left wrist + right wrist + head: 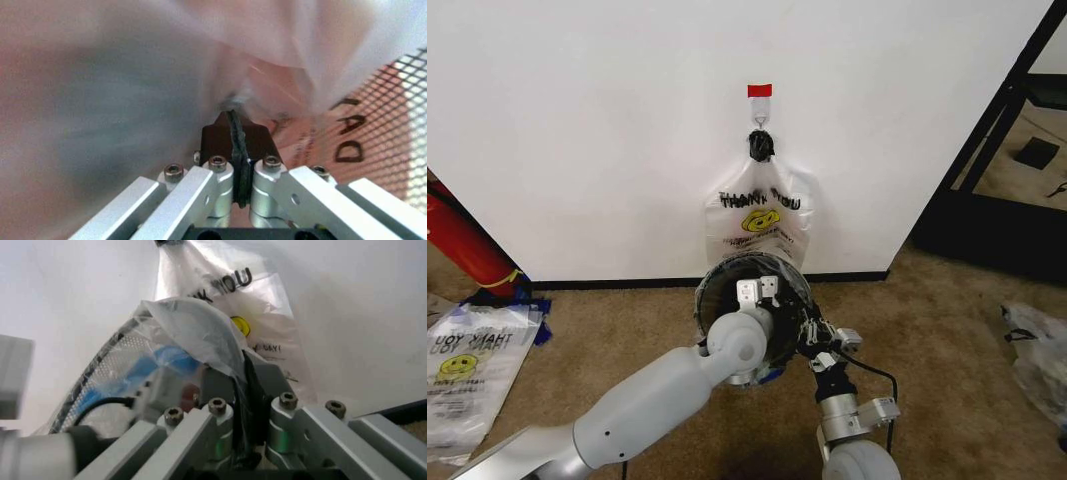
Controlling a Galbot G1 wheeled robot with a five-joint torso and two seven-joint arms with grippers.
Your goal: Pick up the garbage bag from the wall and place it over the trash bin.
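— From the head we look forward and down over both arms at the wall (587,130), with the trash bin (712,290) at its foot. And our wrists?

— Our left wrist camera sits deep inside the bin, facing mesh (393,115) and plastic. Our right looks up past the rim toward the wall (60,290). The head and right wrist views share the hanging bag (762,225) (263,320).

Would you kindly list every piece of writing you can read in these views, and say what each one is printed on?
"THANK YOU": bag on the wall hook, above a yellow smiley; small print below is too small to read.
"THANK YOU": flat bag on the carpet, seen mirror-reversed.
"DAY!": same hanging bag, right wrist view.
"AD": black letters on plastic inside the trash bin, a cut-off fragment.
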